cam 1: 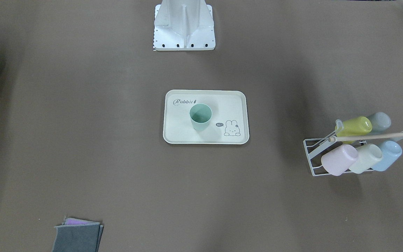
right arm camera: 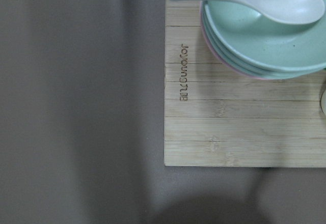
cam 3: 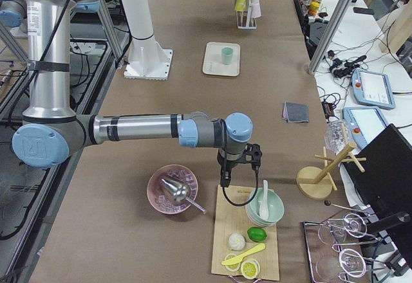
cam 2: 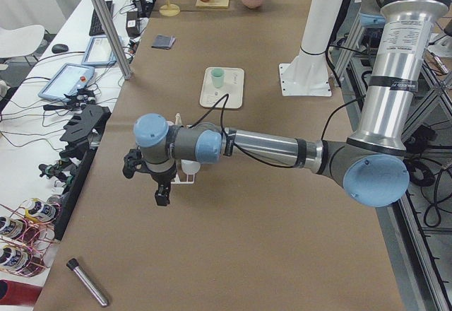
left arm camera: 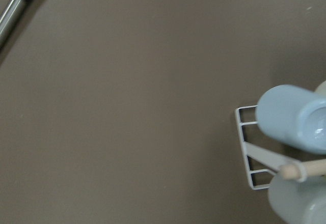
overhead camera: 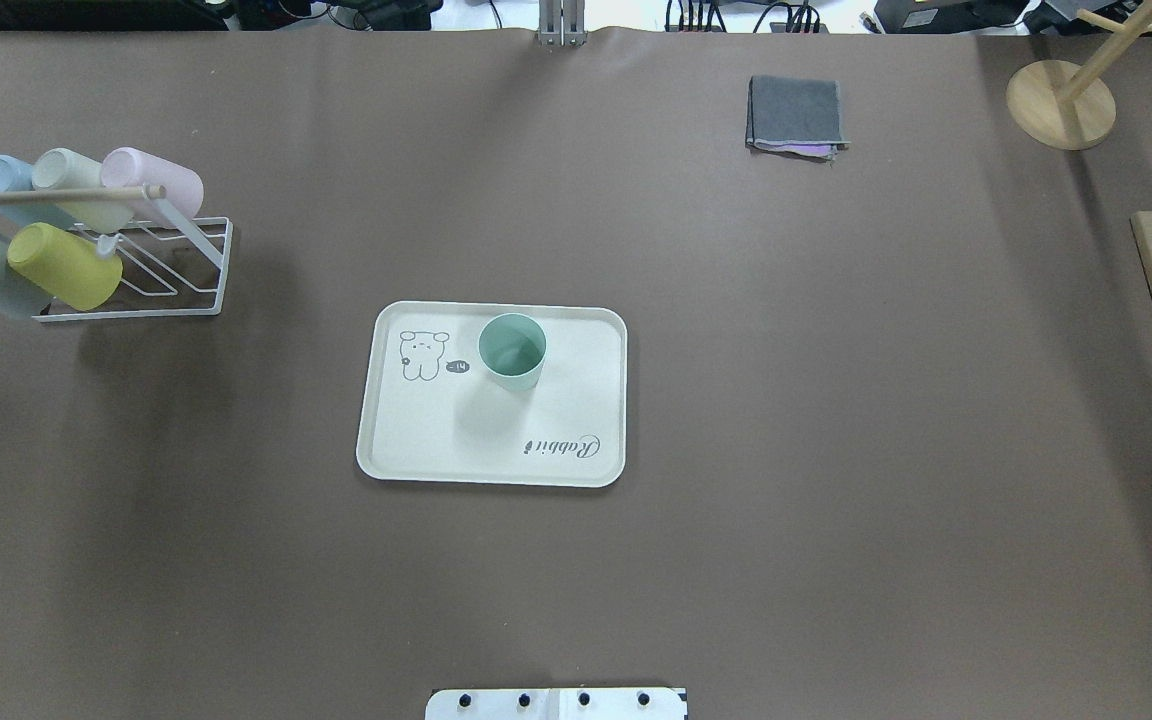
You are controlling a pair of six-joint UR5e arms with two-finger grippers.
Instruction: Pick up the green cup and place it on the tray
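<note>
We judge the cup [cam 1: 200,117] on the tray [cam 1: 205,141] light and stiff, best pinched at its rim; left claw [cam 2: 162,196] and right claw [cam 3: 224,180] are spread wide.

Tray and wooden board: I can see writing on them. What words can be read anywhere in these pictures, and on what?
"Rabbit": script on the tray.
"hi": in a small dark bubble beside the bunny drawing; tiny, so not certain.
Engraving on the board, running sideways: ends in "undor"; its first letters are unclear.
Print on the left arm, left side view: too small to read.
</note>
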